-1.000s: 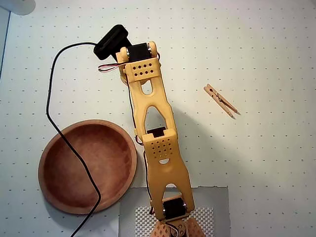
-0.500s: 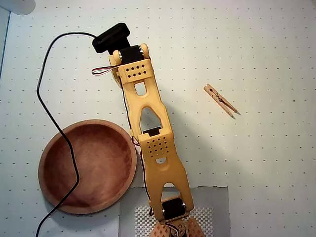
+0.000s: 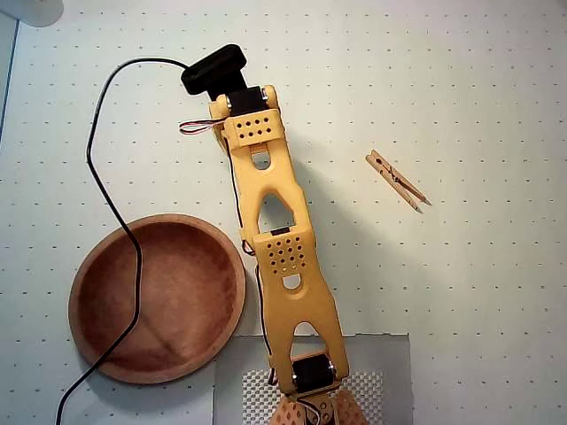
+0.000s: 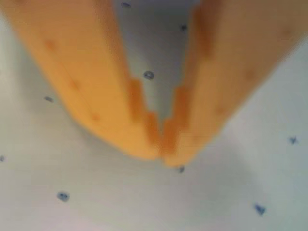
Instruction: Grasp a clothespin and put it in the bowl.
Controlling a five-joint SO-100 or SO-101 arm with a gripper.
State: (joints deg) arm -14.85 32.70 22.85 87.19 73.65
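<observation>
In the wrist view the gripper (image 4: pixel 161 144) had its two fingertips pressed together with nothing between them, just above the dotted mat (image 3: pixel 478 80), while the clothespin (image 3: pixel 398 181) lay well to the right of the arm (image 3: pixel 275 239) and far from the bowl (image 3: pixel 89 266).

Wrist view: two blurred orange plastic fingers (image 4: pixel 96 82) enter from the top, left and right, and converge to meet at their stepped tips near centre frame, with nothing between them. Beneath lies a pale, off-white desk (image 4: pixel 120 202) marked with small dark dots. Focus is soft throughout.
</observation>
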